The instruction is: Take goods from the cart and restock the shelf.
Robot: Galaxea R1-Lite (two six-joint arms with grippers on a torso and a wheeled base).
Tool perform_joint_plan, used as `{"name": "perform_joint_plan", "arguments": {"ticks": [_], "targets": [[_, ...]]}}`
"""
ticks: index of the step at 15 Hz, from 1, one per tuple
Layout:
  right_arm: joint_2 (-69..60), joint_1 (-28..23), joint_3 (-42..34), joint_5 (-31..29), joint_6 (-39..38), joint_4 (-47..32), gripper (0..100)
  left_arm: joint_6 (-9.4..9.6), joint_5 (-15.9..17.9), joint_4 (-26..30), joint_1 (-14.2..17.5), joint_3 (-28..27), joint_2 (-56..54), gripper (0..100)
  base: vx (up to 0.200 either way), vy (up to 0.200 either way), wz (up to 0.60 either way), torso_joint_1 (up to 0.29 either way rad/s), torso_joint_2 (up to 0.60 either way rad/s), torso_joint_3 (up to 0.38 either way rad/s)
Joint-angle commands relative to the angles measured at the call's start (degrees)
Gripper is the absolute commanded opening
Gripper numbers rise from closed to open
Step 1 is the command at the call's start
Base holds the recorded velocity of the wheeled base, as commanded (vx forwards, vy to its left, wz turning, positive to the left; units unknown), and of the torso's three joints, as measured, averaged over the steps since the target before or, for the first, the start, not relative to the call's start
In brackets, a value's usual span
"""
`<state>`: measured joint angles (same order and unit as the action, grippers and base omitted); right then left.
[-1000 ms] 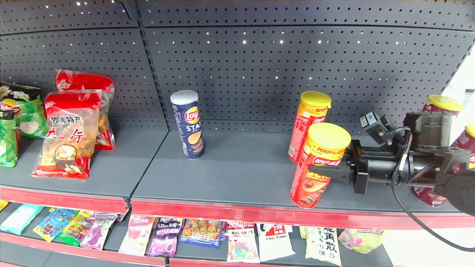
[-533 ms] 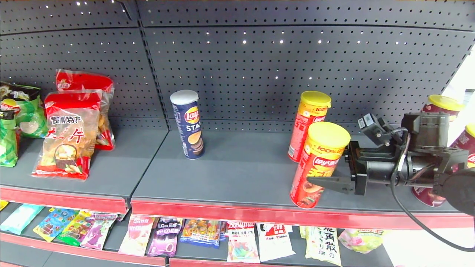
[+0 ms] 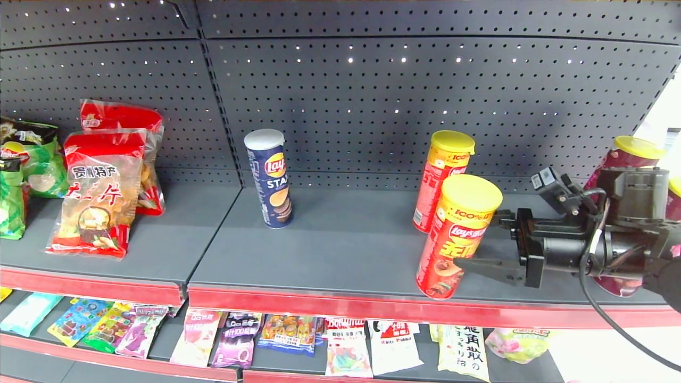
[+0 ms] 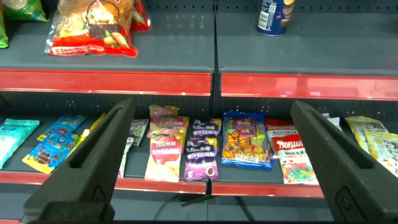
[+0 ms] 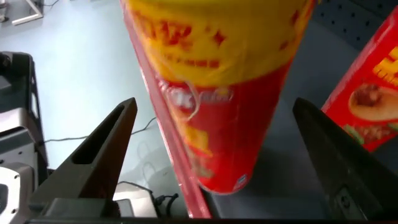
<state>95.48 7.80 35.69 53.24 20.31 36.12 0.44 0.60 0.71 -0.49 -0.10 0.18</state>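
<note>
Nearest, on the lower shelf point(image 3: 537, 367), a row of small snack packets point(image 3: 290, 332) leans back. The left gripper point(image 4: 210, 155) hangs in front of that row with its 2 fingers spread wide and nothing between them. Above the packets runs the red front edge point(image 3: 298, 303) of the upper shelf point(image 3: 346, 250).

Just behind that edge the front red can point(image 3: 458, 236), yellow-lidded, stands with its base on the upper shelf. The right gripper point(image 3: 476, 238) comes in from the right at about the can's mid-height, fingers apart — 1 on the near side, 1 on the far side. The right wrist view shows a gap between each finger and the can, so nothing is clamped.

Close behind the front red can, nearer the back wall, a second red can point(image 3: 444, 175) of the same kind stands upright. Well apart to the left, a blue can point(image 3: 269, 178) with a pale lid stands mid-shelf. Farther left, 2 red bags point(image 3: 98, 194) lean 1 in front of the other, with green bags point(image 3: 21, 170) beside them. On the right, partly hidden behind the right arm, stand dark red cans point(image 3: 628, 154) with yellow lids. Farthest back is the grey perforated panel point(image 3: 372, 96).
</note>
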Motion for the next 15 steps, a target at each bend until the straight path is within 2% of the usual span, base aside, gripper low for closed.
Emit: {"name": "perform_joint_plan", "arguments": {"ticks": [1,10,15], "targets": [[-2.93,-1.03,-2.56,0.03,-0.97,0.0,100,0.0,0.02,0.0,-0.04,0.01,-0.09,100,0.0,0.0,0.0,0.0,0.0,0.0],[-8.11,-4.55,-11.61,-2.52,-3.26,-0.53,100,0.0,0.02,0.0,-0.04,0.01,-0.01,100,0.0,0.0,0.0,0.0,0.0,0.0],[-7.76,-4.2,-13.81,-12.46,-4.49,-0.7,100,0.0,0.02,0.0,-0.04,0.01,-0.01,100,0.0,0.0,0.0,0.0,0.0,0.0]]}}
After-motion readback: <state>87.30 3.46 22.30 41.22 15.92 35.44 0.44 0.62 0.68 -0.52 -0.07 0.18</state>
